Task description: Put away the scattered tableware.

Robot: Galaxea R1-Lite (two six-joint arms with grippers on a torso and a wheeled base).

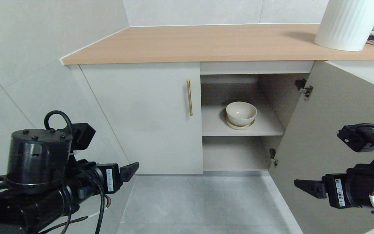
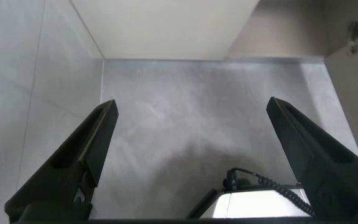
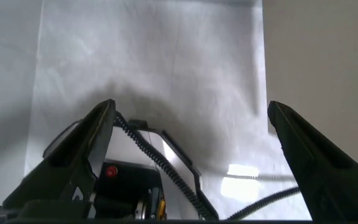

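Bowl (image 1: 241,112) sits on a plate (image 1: 239,126) on the upper shelf (image 1: 268,125) of the open cabinet (image 1: 141,113). My left gripper (image 2: 191,102) and right gripper (image 3: 189,104) both spread wide, holding nothing, low over the floor (image 1: 206,201).

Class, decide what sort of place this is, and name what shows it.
Probably a kitchen: a wood countertop over a low cabinet with one door open, a bowl on a saucer on its shelf, and tiled walls.
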